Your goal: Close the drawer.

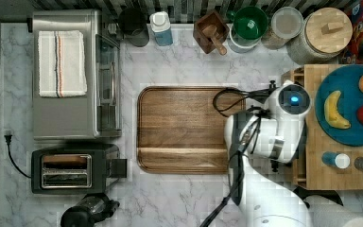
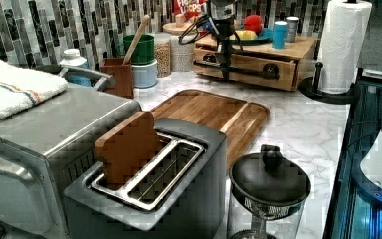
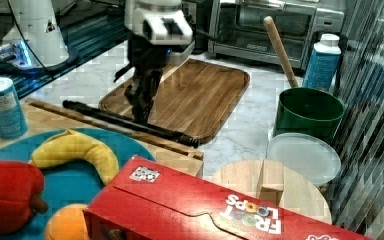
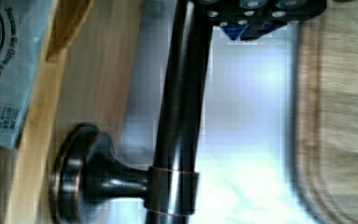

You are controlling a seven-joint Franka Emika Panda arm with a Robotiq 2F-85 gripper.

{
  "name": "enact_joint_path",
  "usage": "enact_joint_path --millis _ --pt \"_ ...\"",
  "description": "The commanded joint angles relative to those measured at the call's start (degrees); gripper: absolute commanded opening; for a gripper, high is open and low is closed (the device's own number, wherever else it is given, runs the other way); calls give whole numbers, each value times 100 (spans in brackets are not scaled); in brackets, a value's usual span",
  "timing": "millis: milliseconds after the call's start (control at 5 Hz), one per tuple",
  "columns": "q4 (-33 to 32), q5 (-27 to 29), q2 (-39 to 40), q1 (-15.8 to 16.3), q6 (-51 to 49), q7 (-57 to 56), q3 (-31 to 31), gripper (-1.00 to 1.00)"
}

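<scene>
The drawer (image 2: pixel 251 65) is a light wood one under the wood top that carries the blue plate (image 1: pixel 342 90). Its front panel (image 3: pixel 172 146) stands out a little past the top's edge. A long black bar handle (image 3: pixel 105 117) runs across the front and fills the wrist view as the handle (image 4: pixel 182 107) with one round mount (image 4: pixel 81 179). My gripper (image 3: pixel 141 111) hangs straight down at the middle of the bar, on the counter side of it, touching or nearly touching it. The left view's gripper (image 2: pixel 224 69) sits against the same bar.
A dark brown wooden board (image 1: pixel 184 130) lies on the marble counter just in front of the drawer. A toaster (image 1: pixel 73 169) and toaster oven (image 1: pixel 71 73) stand at the top view's left. Jars, a green cup (image 1: pixel 249 22) and a cereal box (image 3: pixel 205 205) line the wall side.
</scene>
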Motion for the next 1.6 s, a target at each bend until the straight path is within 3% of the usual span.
enact_joint_path --millis 200,600,1600 --pt "1512 -163 239 -950 -242 -803 -617 -100" --pt "1879 -99 445 -1195 -228 -956 -556 -100" --pt "1878 -94 446 -1188 -228 -960 -565 -100"
